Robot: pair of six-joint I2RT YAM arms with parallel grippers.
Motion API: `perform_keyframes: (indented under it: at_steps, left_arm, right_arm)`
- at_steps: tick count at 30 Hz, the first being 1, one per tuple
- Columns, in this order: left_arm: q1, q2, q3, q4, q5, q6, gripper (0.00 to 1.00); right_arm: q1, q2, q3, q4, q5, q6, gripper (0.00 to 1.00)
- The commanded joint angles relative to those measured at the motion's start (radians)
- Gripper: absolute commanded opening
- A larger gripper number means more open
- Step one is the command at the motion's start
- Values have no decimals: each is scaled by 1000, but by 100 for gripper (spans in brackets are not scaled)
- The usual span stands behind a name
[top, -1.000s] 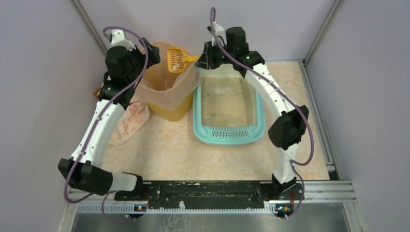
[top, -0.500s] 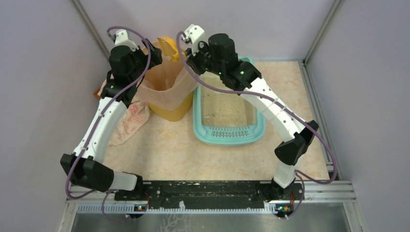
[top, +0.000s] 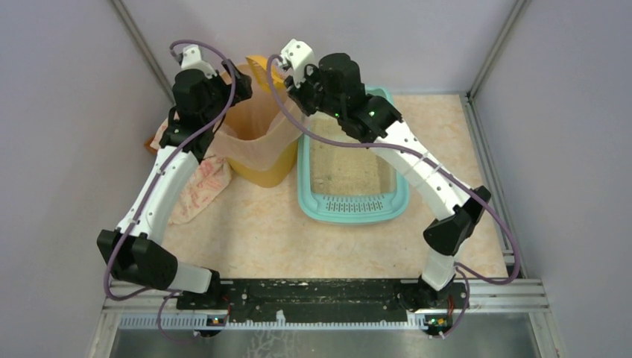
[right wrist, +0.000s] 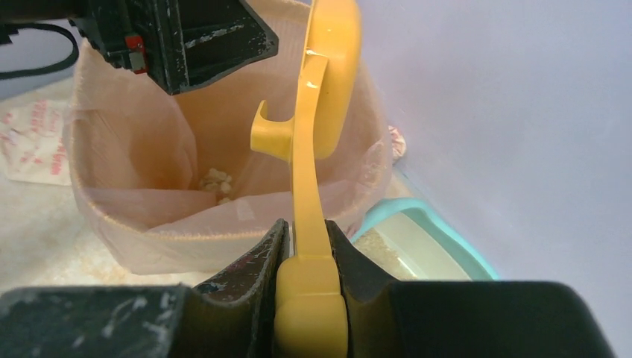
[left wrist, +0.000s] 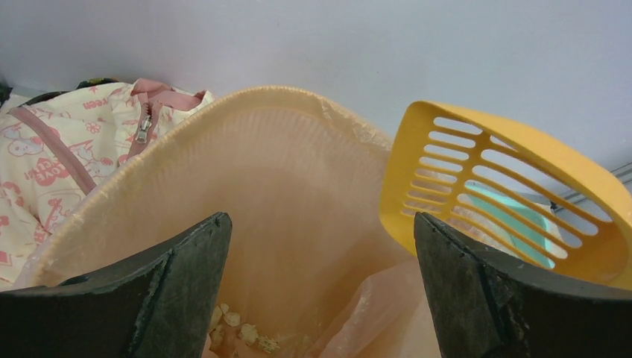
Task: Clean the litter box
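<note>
The teal litter box (top: 354, 209) lies right of centre, slotted grille at its near end, beige litter inside. My right gripper (top: 296, 84) is shut on the handle of a yellow slotted scoop (right wrist: 309, 186), which is turned on edge over the yellow bin (top: 258, 170) with its peach liner (right wrist: 134, 216). In the left wrist view the scoop (left wrist: 507, 186) looks empty. Pale clumps (right wrist: 216, 181) rest at the bottom of the liner. My left gripper (left wrist: 320, 220) hangs open over the bin's left rim, holding nothing. In the right wrist view a corner of the litter box (right wrist: 440, 239) shows.
A white and pink patterned cloth bag (top: 200, 188) lies left of the bin against the wall. Lilac walls close in the back and both sides. A metal rail (top: 320, 298) carrying the arm bases runs along the near edge.
The right arm rose and rolled the scoop from flat to on edge over the bin; the clumps it carried are off it. The left gripper shifted slightly, still open.
</note>
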Motion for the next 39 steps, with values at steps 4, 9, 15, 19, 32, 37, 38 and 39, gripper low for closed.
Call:
perform_keyframes:
  at_steps: [4,9,15,19,32,37,38,39]
  left_arm:
    - [13,6,0,38,21,-13,97]
    - [17,31,15,46,42,-18,97]
    - [16,74,47,77,118,-46,97]
    - [15,112,80,77,121,-42,97]
    - [-2,280,202,127,230,-86,96]
    - [-2,305,224,161,237,-79,97]
    - [-2,313,233,160,240,-71,97]
    - [0,323,240,161,240,-65,97]
  right_arm:
    - [-200,-131,20,131,-196,303,0]
    - [-406,-182,-11,76,-260,489,0]
    - [-551,-170,-52,-206,-261,469,0]
    - [-549,-154,-89,-343,-220,427,0]
    - [-415,-47,-50,-665,3,383,0]
    - [-415,-70,-149,-724,30,409,0]
    - [-415,-73,-165,-736,37,415,0]
    - [-415,-79,-189,-744,39,418,0]
